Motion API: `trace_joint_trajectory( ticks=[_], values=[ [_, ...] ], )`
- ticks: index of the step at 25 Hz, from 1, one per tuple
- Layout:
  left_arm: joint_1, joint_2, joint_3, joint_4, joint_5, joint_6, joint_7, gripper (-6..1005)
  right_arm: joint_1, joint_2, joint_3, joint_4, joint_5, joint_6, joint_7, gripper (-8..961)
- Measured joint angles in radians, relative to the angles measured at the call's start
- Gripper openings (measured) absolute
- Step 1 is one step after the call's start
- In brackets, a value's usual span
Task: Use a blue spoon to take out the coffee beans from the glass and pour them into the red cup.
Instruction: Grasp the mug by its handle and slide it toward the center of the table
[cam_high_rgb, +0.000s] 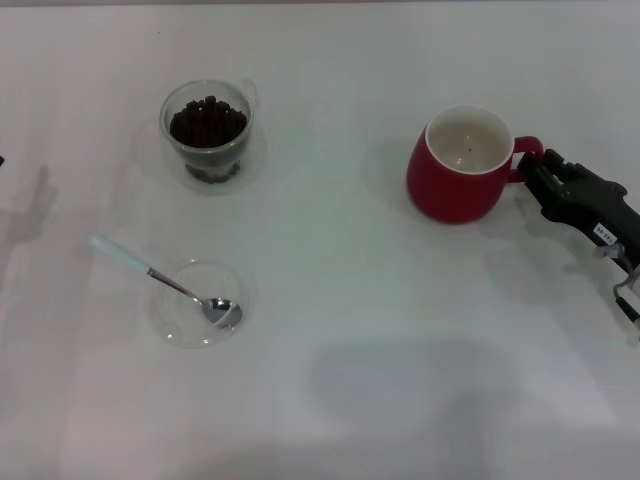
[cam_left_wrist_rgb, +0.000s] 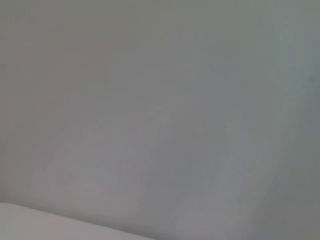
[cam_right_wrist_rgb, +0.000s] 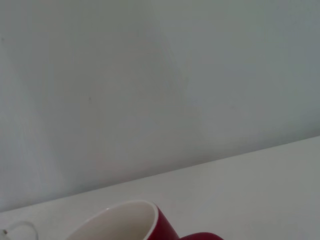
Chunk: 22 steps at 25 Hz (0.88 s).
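Note:
The glass (cam_high_rgb: 208, 130) stands at the far left, holding a heap of coffee beans (cam_high_rgb: 208, 122). The blue spoon (cam_high_rgb: 160, 275) lies nearer on the left, its pale blue handle on the table and its metal bowl inside a shallow clear dish (cam_high_rgb: 180, 320). The red cup (cam_high_rgb: 462, 165) stands upright at the right, white inside, handle toward the right; its rim also shows in the right wrist view (cam_right_wrist_rgb: 125, 225). My right gripper (cam_high_rgb: 535, 172) is right at the cup's handle. My left gripper is out of view.
The white table (cam_high_rgb: 380, 330) carries only these things. A shadow falls on its left edge. The left wrist view shows a plain grey wall and a strip of table (cam_left_wrist_rgb: 30, 222).

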<state>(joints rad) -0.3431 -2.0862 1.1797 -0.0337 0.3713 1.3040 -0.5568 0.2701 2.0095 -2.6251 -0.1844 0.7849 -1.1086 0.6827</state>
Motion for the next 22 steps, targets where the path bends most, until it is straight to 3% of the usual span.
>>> trace_joint_trajectory(
  ticks=[1,4,9,22],
  values=[
    [0.000,0.000,0.000,0.000,0.000,0.000,0.000,877,0.000,0.000,-0.001,-0.001,0.000,0.000,0.000,609],
    [0.000,0.000,0.000,0.000,0.000,0.000,0.000,877,0.003,0.000,-0.005,-0.006,-0.002,0.000,-0.003,365],
    [-0.002,0.000,0.000,0.000,0.000,0.000,0.000,877,0.014,0.002,-0.009,-0.021,-0.037,0.001,-0.005,251],
    [-0.008,0.000,0.000,0.000,0.000,0.004,0.000,876,0.048,0.005,-0.009,-0.174,-0.121,0.090,-0.113,242]
  ],
)
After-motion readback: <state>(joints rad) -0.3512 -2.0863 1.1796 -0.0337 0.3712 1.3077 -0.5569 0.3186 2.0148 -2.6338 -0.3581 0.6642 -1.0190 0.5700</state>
